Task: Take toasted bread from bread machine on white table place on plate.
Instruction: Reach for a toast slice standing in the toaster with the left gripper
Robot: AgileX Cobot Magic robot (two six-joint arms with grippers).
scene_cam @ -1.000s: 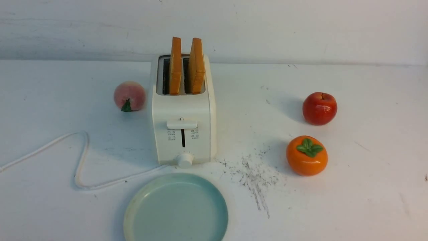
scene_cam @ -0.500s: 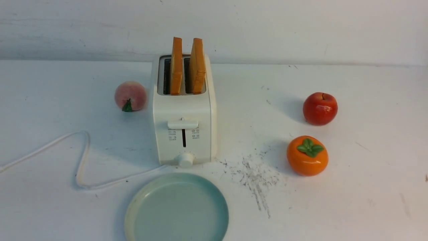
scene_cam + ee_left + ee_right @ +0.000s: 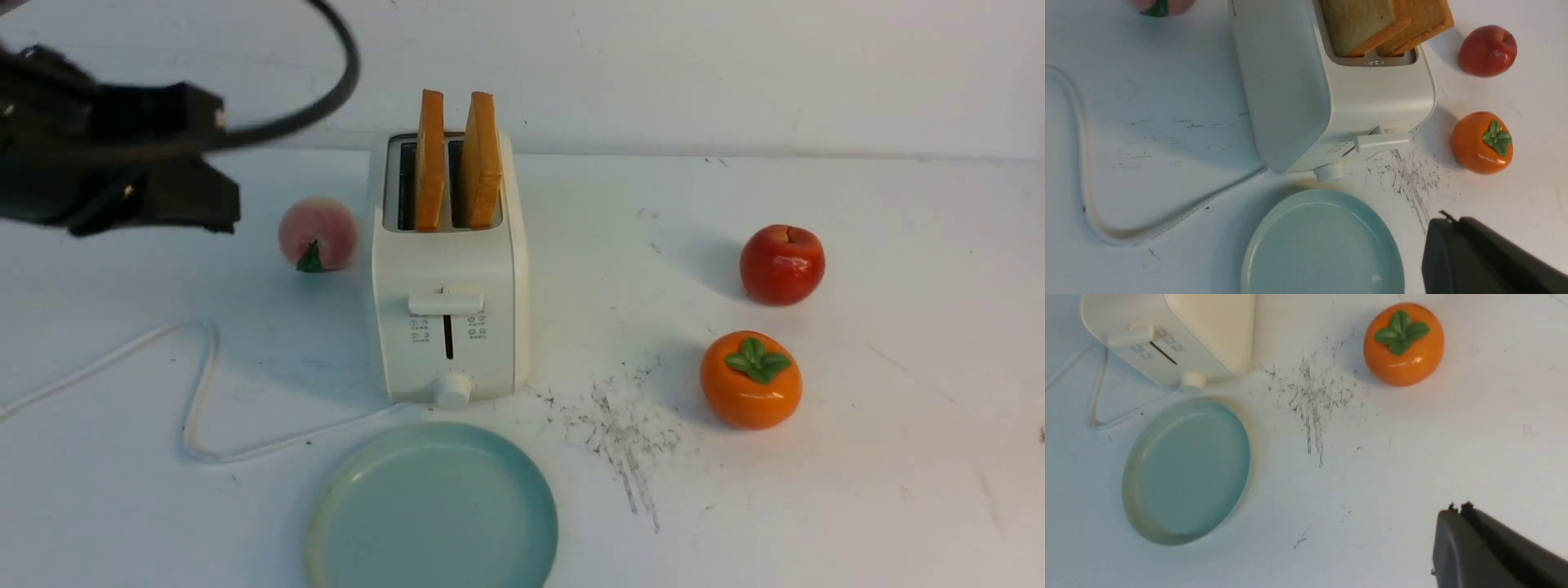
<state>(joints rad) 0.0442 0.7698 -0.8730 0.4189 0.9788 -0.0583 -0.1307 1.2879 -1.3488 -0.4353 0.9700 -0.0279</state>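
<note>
Two slices of toasted bread (image 3: pixel 430 159) (image 3: pixel 482 159) stand upright in the slots of the cream-white bread machine (image 3: pixel 447 269) at the middle of the white table (image 3: pixel 898 457). The pale blue-green plate (image 3: pixel 433 510) lies bare just in front of the bread machine. My left gripper (image 3: pixel 1447 220) is shut on nothing and hangs above the table left of the bread machine. In the front view, the left arm (image 3: pixel 122 163) is a dark blur at the upper left, clear of the bread machine. My right gripper (image 3: pixel 1457 508) is shut and empty over bare table, away from the plate (image 3: pixel 1188 469).
A peach (image 3: pixel 317 233) sits left of the bread machine. A red apple (image 3: pixel 781 265) and an orange persimmon (image 3: pixel 750 380) stand at the right. The white cord (image 3: pixel 196 392) loops across the left front. Dark scratch marks (image 3: pixel 624 433) lie right of the plate.
My left arm has come into the front view at the upper left. The bread, bread machine, plate and fruit have not moved.
</note>
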